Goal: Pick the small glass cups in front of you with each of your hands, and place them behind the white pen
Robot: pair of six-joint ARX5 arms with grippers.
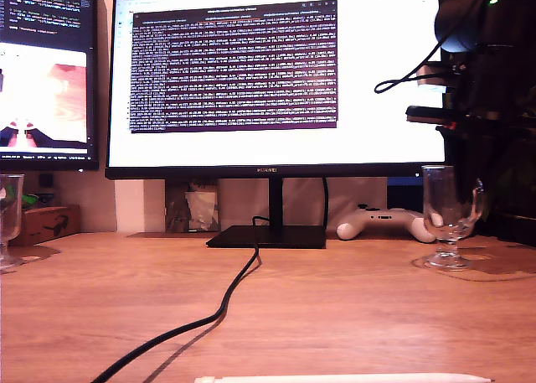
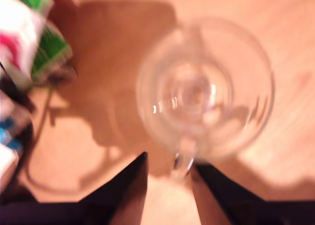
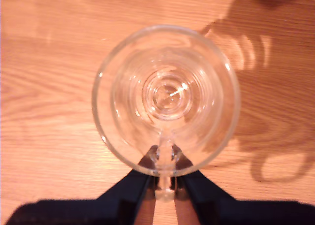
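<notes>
- Exterior view: two clear glass stemmed mugs stand upright on the wooden desk [image 1: 335,299], one [image 1: 450,215] at the frame's right, one [image 1: 8,219] cut off at the left edge.
- The long white pen [image 1: 343,378] lies crosswise along the bottom edge, half cropped.
- My second tool [image 3: 165,183] is clamped on a mug's [image 3: 166,99] handle.
- My first tool [image 2: 168,171] brackets the other mug's [image 2: 204,89] handle; the blur hides any contact.
</notes>
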